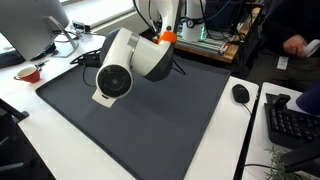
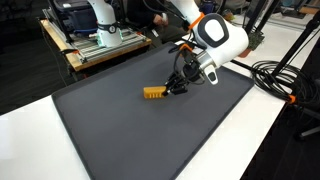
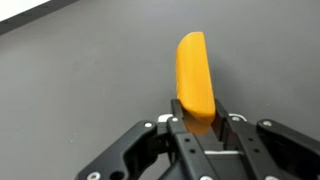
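Note:
In the wrist view my gripper (image 3: 196, 112) is shut on one end of a long orange block (image 3: 193, 70), which points away over the dark grey mat (image 3: 80, 90). In an exterior view the gripper (image 2: 177, 87) sits low over the mat (image 2: 130, 130) with the orange block (image 2: 153, 93) sticking out sideways, at or just above the surface. In an exterior view the white arm (image 1: 125, 62) hides the gripper and the block.
A computer mouse (image 1: 240, 93), a keyboard (image 1: 293, 122) and a red-and-white cup (image 1: 28, 72) lie on the white table around the mat. A monitor (image 1: 30, 25) stands at the back. Black cables (image 2: 275, 75) run beside the mat. A wooden bench with equipment (image 2: 100, 45) stands behind.

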`<state>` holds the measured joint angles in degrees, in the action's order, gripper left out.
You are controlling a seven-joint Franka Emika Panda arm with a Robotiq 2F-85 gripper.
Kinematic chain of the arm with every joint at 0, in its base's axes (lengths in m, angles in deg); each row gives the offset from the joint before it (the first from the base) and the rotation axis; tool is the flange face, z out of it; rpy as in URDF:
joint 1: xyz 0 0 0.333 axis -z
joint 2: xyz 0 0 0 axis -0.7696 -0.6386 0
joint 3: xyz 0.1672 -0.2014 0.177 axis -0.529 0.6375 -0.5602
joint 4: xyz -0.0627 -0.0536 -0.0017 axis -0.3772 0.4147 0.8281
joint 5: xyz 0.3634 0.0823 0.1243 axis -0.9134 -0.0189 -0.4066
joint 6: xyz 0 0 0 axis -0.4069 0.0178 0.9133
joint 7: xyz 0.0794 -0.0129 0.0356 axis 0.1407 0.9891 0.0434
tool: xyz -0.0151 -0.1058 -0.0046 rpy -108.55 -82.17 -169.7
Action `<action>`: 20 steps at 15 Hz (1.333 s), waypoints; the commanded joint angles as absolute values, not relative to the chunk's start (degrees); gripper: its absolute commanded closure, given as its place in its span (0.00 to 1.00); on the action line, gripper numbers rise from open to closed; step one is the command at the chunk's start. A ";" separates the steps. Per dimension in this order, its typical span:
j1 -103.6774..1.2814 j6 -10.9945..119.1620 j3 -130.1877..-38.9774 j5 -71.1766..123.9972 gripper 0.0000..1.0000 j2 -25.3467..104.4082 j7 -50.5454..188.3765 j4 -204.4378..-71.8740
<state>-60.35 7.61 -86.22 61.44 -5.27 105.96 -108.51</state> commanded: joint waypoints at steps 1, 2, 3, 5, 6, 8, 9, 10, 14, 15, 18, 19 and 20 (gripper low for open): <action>-59.98 6.43 -87.14 61.49 0.92 -7.32 106.49 -106.07; -59.82 6.39 -87.38 61.12 0.92 -7.75 106.60 -105.67; -59.63 6.48 -87.63 60.70 0.92 -8.12 106.64 -105.32; -59.60 6.37 -87.70 60.45 0.92 -8.74 106.76 -104.82; -59.61 6.20 -87.70 60.39 0.92 -8.99 106.87 -104.61; -59.56 6.08 -87.76 60.04 0.57 -9.25 106.65 -104.23; -59.63 5.93 -87.66 60.04 0.42 -9.42 106.61 -103.98; -59.51 5.80 -87.76 59.75 0.36 -9.46 106.61 -103.73; -58.98 7.75 -88.03 59.06 0.08 -7.01 104.95 -105.51; -58.86 9.10 -87.99 58.96 0.02 -5.52 103.35 -106.86; -56.55 15.01 -89.77 56.10 0.00 0.89 102.42 -112.61; -55.53 16.51 -90.32 54.76 0.00 2.95 103.20 -114.21; -54.40 17.58 -90.63 52.95 0.00 5.25 103.81 -115.89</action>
